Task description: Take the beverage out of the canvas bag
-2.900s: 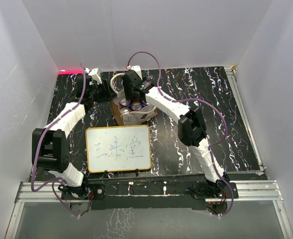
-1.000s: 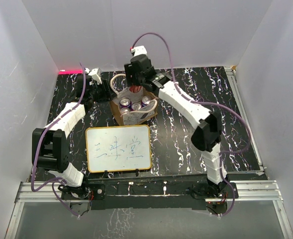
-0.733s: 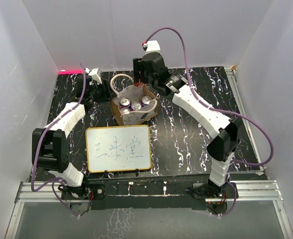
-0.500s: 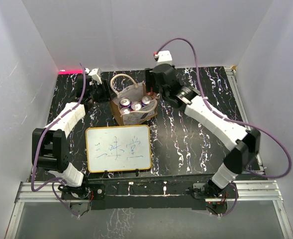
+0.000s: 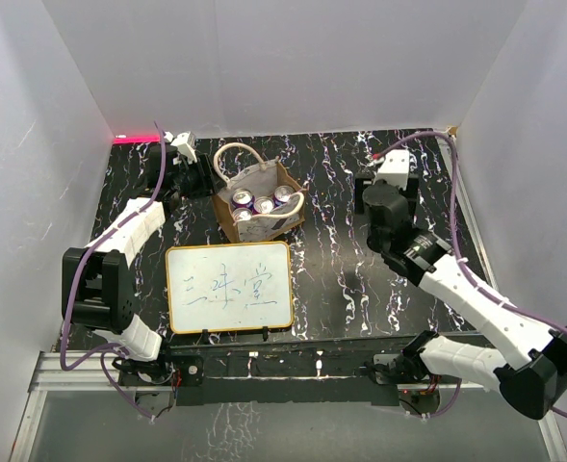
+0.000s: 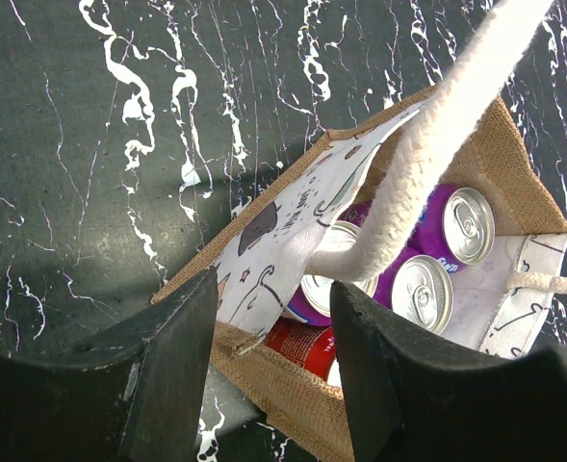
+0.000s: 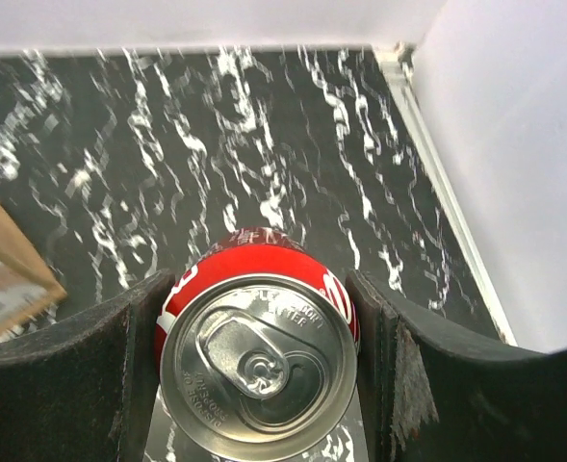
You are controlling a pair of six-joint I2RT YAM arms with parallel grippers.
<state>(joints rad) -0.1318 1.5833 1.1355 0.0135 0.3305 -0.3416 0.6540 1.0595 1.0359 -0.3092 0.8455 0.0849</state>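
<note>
The canvas bag (image 5: 267,224) stands at the back left of the table with its top open and purple cans (image 5: 264,204) upright inside. My left gripper (image 5: 209,183) stands at the bag's left rim. In the left wrist view its jaws (image 6: 273,385) stand apart at the jute rim (image 6: 283,385), with a cream handle (image 6: 427,154), purple cans (image 6: 461,226) and a red can (image 6: 302,346) beyond. My right gripper (image 5: 374,199) is over the right half of the table, away from the bag. It is shut (image 7: 259,380) on a red can (image 7: 259,361) held upright above the tabletop.
An orange-framed whiteboard (image 5: 230,287) with blue writing lies flat in front of the bag. White walls close in the table at the back and on both sides. A metal rail (image 5: 471,212) runs along the right edge.
My right arm has lifted the red can out of the bag and swung it to the right side of the table. The left arm and bag have not moved.
</note>
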